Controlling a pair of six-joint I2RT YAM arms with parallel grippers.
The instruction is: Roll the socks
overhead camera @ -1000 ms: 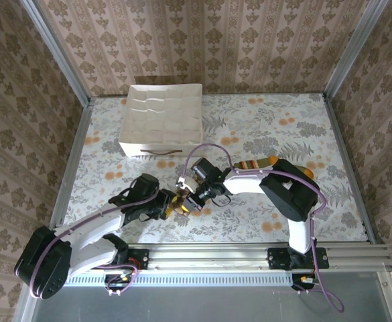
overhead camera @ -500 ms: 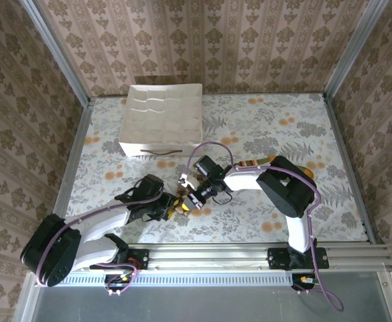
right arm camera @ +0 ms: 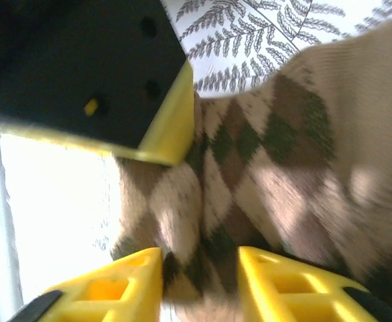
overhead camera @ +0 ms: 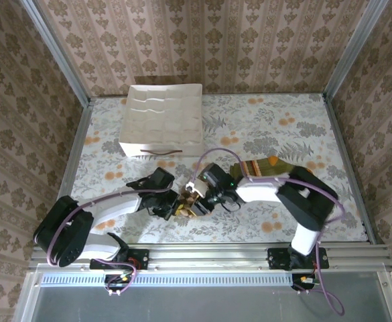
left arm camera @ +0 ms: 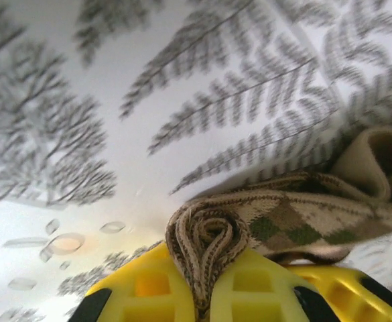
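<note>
Shifted rightward, left hand (left arm camera: 202, 272) clamps the argyle sock and right hand (right arm camera: 200, 268) opens around it.

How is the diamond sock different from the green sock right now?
The diamond sock is tan with brown diamonds; the green sock is olive with a striped cuff and orange tip. The diamond sock is bunched, pinched in the left pincer; the green sock lies flat, untouched, by the right arm. Both rest on the flowery table.
</note>
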